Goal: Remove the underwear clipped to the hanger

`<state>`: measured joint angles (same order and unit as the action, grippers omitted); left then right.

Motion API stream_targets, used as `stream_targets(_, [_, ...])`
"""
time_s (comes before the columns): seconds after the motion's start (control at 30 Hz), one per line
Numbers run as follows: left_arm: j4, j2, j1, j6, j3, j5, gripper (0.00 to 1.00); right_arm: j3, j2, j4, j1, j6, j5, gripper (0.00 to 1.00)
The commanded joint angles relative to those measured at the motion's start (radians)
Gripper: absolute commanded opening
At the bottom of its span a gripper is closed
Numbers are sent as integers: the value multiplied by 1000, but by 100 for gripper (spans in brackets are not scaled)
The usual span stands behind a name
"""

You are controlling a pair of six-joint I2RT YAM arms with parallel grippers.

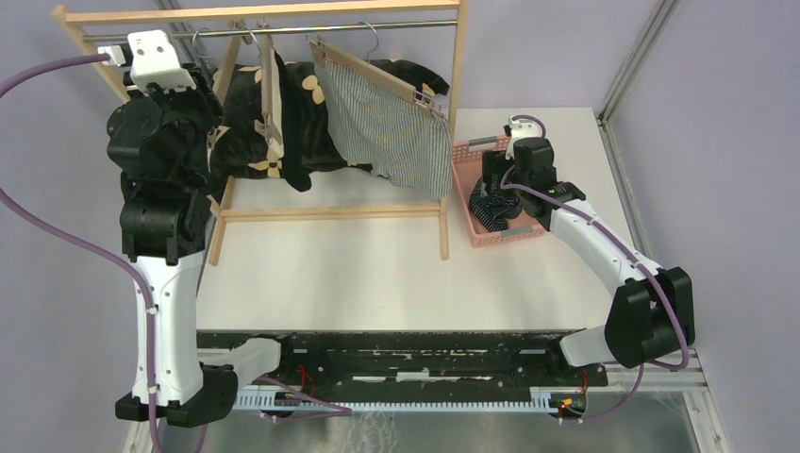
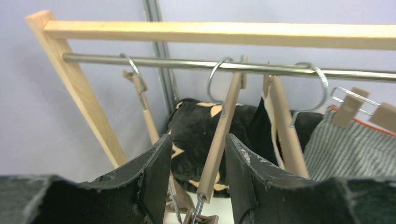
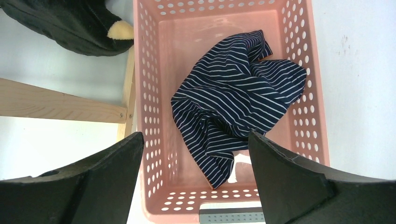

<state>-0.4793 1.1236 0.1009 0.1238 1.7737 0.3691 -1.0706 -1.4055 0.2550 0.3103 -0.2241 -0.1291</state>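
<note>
The grey-white striped underwear point(image 1: 391, 132) hangs clipped to a wooden hanger at the right of the rack, and it also shows in the left wrist view point(image 2: 345, 149). A plain black cloth point(image 2: 260, 123) hangs by the hanger beside it, hard to tell from the cushion. The navy striped underwear point(image 3: 233, 102) lies crumpled in the pink basket point(image 3: 154, 88). My left gripper point(image 2: 198, 158) is open, raised at the rack's left part, with a bare wooden hanger bar point(image 2: 219, 140) between its jaws, untouched. My right gripper point(image 3: 196, 158) is open and empty, just above the basket.
The wooden rack point(image 1: 264, 11) with its metal rod point(image 2: 187, 63) stands across the back of the table. A big black cushion with tan flowers point(image 1: 250, 132) lies behind it. The basket point(image 1: 467, 203) sits right of the rack's right foot point(image 1: 443, 236).
</note>
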Motion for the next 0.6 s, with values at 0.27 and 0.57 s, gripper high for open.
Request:
stream_targets(0.27, [-169, 117, -4, -124, 257, -338, 43, -12, 75, -15, 40, 7, -31, 90])
stream_targets(0.57, [-313, 243, -3, -128, 372, -442, 39, -21, 86, -7, 71, 21, -67, 90])
